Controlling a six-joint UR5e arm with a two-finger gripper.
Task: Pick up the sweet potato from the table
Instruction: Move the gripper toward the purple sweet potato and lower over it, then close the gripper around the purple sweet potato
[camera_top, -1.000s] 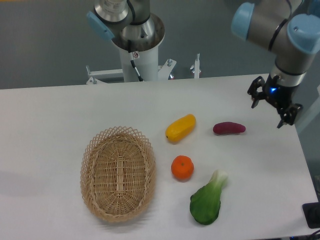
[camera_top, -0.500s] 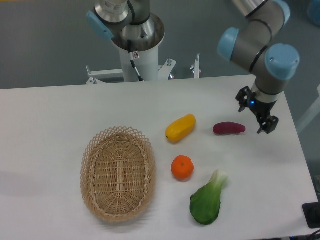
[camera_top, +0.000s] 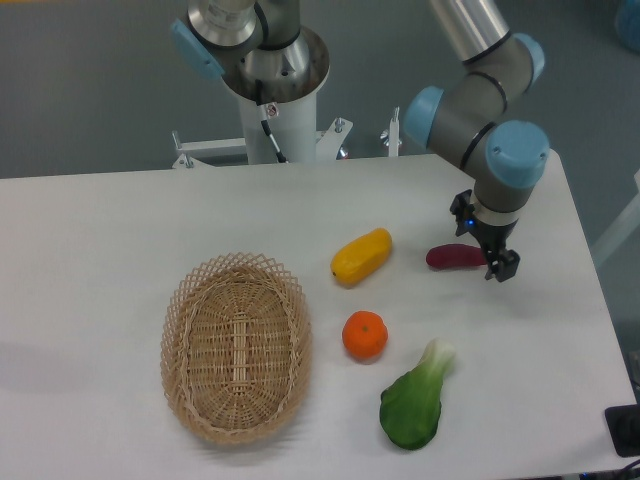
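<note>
The gripper (camera_top: 483, 240) is seen spread wide over the right end of the sweet potato (camera_top: 455, 257), with nothing held; contact with the tuber cannot be told. The sweet potato is laid on the table (camera_top: 100, 230), extending to the gripper's left. Further left, a yellow fruit (camera_top: 361, 256) is found; below-left, an orange (camera_top: 365, 335), a bok choy (camera_top: 414, 402) and a wicker basket (camera_top: 236, 346).

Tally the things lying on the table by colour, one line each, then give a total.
Purple-red: 1, the sweet potato
Yellow: 1, the oblong fruit
Orange: 1, the orange
Green: 1, the leafy vegetable
Tan: 1, the basket
Total: 5 on the table
</note>
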